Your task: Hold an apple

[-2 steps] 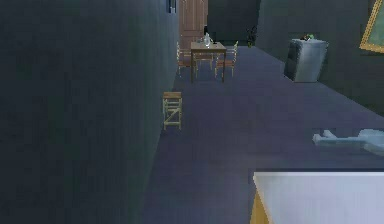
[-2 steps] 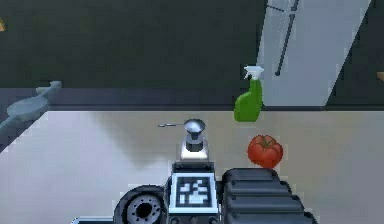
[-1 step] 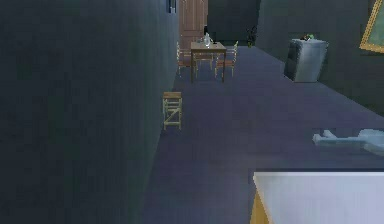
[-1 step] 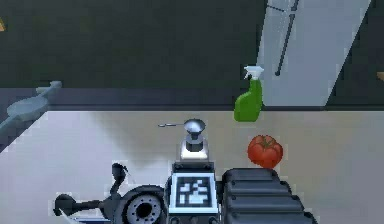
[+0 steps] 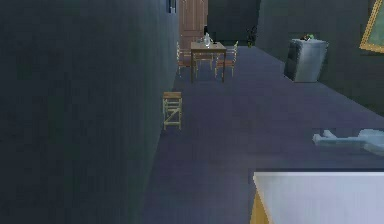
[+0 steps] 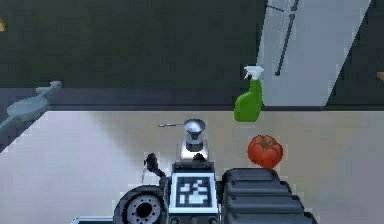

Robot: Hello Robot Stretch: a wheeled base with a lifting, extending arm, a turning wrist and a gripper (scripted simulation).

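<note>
Red round fruit (image 6: pixel 265 150) is lying on the pale countertop (image 6: pixel 90 150); reaching is seemingly in hand; the dark gripper (image 6: pixel 150 172) is needing alignment with it; whether it is holding anything, I cannot tell.

Home: dining table (image 5: pixel 206 52), counter (image 6: pixel 100 140) with spray bottle (image 6: pixel 248 98).

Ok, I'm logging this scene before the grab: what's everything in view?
round red fruit: one, red, on counter, arm side view's right
spray bottle: one, green, counter's far edge
shaker-like thing: one, grey, mid-counter
fridge: one, white, beyond counter
table: one, wooden, chairs around, far down the room
stool: one, wooden, beside the wall
pale figure: one, whitish, lying on floor
gripper: one, dark, low in arm side view
</note>
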